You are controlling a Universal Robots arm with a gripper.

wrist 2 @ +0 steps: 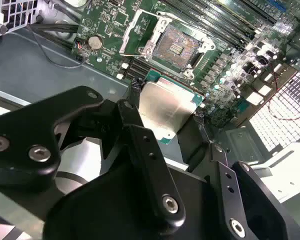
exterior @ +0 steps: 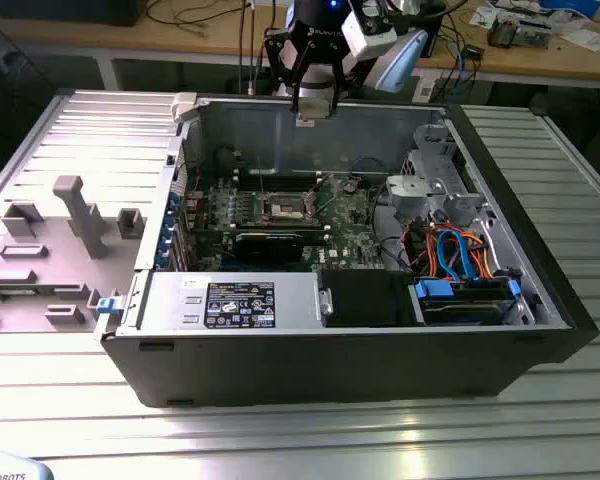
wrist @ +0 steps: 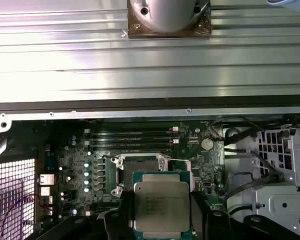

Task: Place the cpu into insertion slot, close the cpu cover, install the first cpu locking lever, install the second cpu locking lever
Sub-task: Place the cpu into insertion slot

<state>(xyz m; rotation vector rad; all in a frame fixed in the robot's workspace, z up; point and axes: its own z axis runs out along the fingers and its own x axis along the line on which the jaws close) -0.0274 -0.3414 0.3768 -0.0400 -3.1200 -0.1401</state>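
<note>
Looking down into the open dark metal computer case, we see the black two-fingered gripper hanging above the case's far wall, well clear of the green motherboard on the floor inside. In both wrist views the jaws are drawn in against two opposite edges of the small flat square cpu with its dull grey metal face, so the chip is gripped between the black fingers and held up in the air. In the first wrist view the gripper carries the cpu face towards the camera. There it sits in front of the near edge of the square, silver-rimmed insertion slot.

In the second wrist view the insertion slot lies beyond the chip with its dark centre exposed and nothing seated in it. In the exterior view the insertion slot sits near the middle of the board. The case rests on a ribbed aluminium table.
</note>
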